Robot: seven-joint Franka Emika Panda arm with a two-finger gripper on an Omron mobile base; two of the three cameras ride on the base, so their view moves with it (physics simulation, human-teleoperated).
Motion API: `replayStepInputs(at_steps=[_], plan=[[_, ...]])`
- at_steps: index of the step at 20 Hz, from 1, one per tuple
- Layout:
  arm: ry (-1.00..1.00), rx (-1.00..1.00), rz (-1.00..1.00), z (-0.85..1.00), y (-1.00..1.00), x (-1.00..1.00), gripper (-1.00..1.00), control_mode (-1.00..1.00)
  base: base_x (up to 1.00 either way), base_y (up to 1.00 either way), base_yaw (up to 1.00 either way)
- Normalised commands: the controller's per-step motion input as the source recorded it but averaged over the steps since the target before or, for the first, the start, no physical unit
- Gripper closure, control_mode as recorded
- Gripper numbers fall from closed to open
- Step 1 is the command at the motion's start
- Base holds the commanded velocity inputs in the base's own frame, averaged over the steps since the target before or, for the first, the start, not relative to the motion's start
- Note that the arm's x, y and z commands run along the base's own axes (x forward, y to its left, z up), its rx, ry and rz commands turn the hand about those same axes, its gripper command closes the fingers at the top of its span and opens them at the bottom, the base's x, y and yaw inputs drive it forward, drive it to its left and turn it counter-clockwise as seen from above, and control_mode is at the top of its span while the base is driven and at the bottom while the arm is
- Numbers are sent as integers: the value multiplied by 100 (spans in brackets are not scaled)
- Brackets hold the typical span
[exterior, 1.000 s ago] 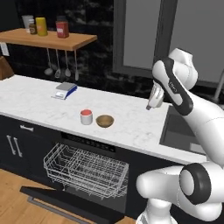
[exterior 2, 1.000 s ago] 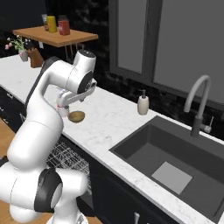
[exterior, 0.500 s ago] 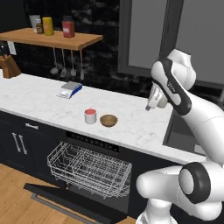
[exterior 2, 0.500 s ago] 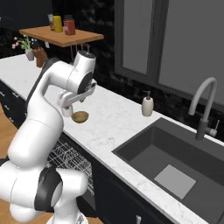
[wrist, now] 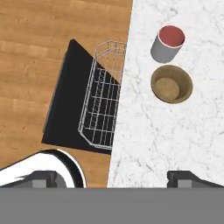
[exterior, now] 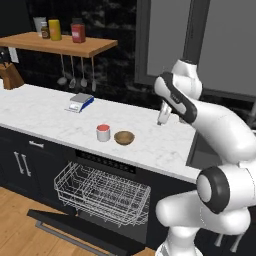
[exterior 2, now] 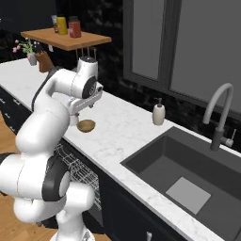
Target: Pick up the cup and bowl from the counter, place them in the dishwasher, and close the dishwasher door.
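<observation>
The cup, white with a red inside, stands on the marble counter just left of the tan bowl. Below them the dishwasher is open, its white wire rack pulled out over the dropped dark door. My gripper hangs open and empty above the counter, to the right of the bowl and pointing down. The hand view looks straight down on the cup, the bowl, the rack and the door, with my gripper spread wide. The bowl sits just beside my arm.
A sink with a faucet lies right of the arm, and a soap dispenser stands behind it. A blue-and-white item, a knife block and a wooden shelf with jars are at the left.
The whole scene has slid slightly right in both base views, so the base has moved. The arm has changed its pose and the gripper stays open.
</observation>
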Motion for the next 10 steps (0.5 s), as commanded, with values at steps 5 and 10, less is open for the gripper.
replayStepInputs(at_steps=[5, 10], plan=[[0, -19, 0, -28, 44, 71, -100, -100, 0, 0, 0], [0, -18, 0, -29, 68, 18, -100, -100, 0, 0, 0]])
